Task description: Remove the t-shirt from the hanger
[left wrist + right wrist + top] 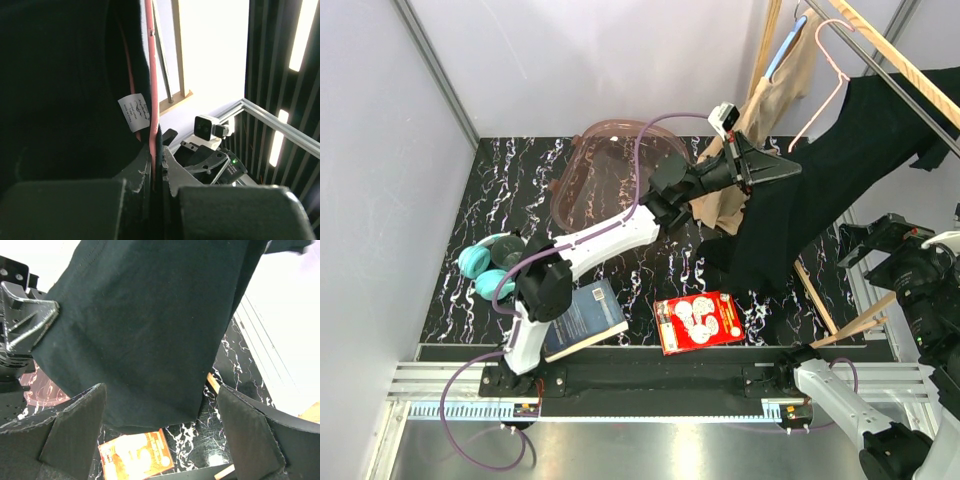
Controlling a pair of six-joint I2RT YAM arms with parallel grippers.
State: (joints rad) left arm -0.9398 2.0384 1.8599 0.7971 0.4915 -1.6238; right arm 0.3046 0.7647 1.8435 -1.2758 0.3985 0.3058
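Note:
The black t-shirt hangs slanting from the rack at the right, down to the table. My left gripper reaches into its left edge and is shut on the cloth. In the left wrist view the jaws pinch a black fabric edge, and the pink hanger wire runs down into the same gap beside a white label. My right gripper waits at the right, below the shirt. Its fingers stand wide apart and open, with the shirt's lower hem just beyond them and untouched.
The pink hanger and a tan garment hang on the wooden rack. On the marbled table lie a red box, a book, teal headphones, a pink transparent lid and a wooden stick.

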